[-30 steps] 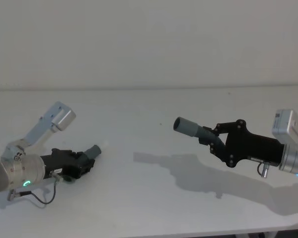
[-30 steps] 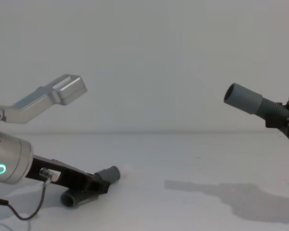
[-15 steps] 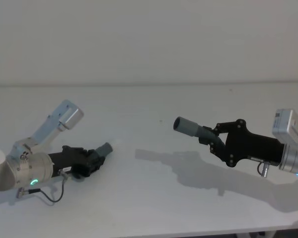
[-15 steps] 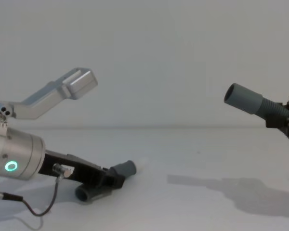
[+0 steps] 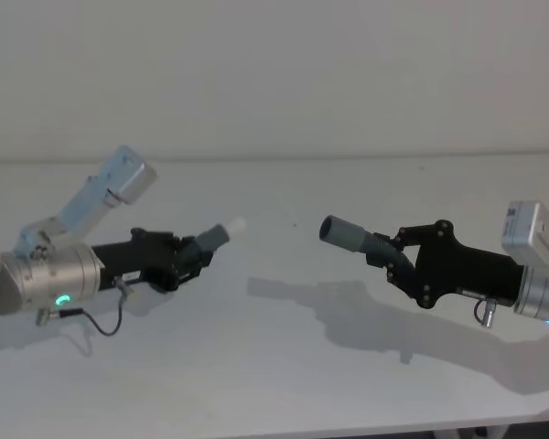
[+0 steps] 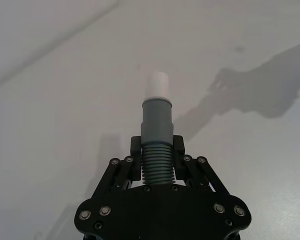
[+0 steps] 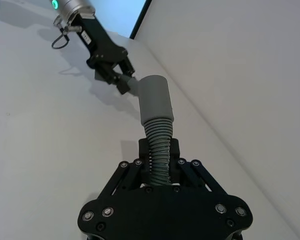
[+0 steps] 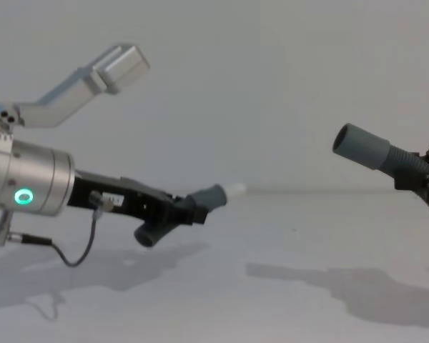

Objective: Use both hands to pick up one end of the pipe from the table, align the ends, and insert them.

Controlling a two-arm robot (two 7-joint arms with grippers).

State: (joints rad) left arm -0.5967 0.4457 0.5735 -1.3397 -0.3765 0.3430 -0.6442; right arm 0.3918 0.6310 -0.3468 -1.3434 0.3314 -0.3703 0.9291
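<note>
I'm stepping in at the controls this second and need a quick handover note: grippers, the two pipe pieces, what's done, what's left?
Left gripper: shut on the tipped piece, held off the table, white tip pointing toward the right arm.
Right gripper: shut on the mouthed piece, held higher in the chest view, mouth facing the left arm.
Done: both pieces picked up.
Left: the ends are well apart and not in line. Bring them level, align them, then push the tip into the mouth.
</note>
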